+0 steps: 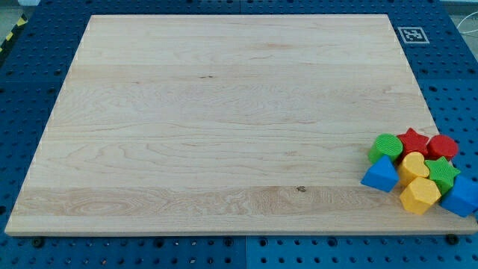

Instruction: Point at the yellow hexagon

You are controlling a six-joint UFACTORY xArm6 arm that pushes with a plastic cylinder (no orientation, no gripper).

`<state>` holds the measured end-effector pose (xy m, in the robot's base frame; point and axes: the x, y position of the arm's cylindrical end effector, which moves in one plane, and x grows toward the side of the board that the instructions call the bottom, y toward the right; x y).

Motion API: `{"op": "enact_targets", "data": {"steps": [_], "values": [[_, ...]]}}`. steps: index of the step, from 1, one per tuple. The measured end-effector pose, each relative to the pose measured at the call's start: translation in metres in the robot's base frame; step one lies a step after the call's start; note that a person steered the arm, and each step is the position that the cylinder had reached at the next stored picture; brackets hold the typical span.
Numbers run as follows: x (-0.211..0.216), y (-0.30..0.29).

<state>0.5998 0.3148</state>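
The yellow hexagon [420, 196] lies at the view's bottom right of the wooden board [224, 127], at the bottom of a tight cluster of blocks. Touching it are a yellow heart-like block [413, 165] above, a blue triangular block [381, 175] to its left and a blue cube [461, 196] to its right at the board's edge. A green star [442, 171], a red star [411, 140], a red cylinder [442, 146] and a green cylinder [385, 146] fill the cluster's upper part. My tip and the rod do not show in this view.
The board rests on a blue perforated table [455, 75]. A black and white marker tag [412, 34] sits at the board's top right corner. A yellow and black striped strip [11, 36] shows at the view's top left.
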Motion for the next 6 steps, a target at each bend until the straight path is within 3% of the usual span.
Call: {"op": "enact_targets", "data": {"steps": [3, 5, 6], "values": [[-0.030, -0.074], [-0.019, -0.019], [0.005, -0.049]]}}
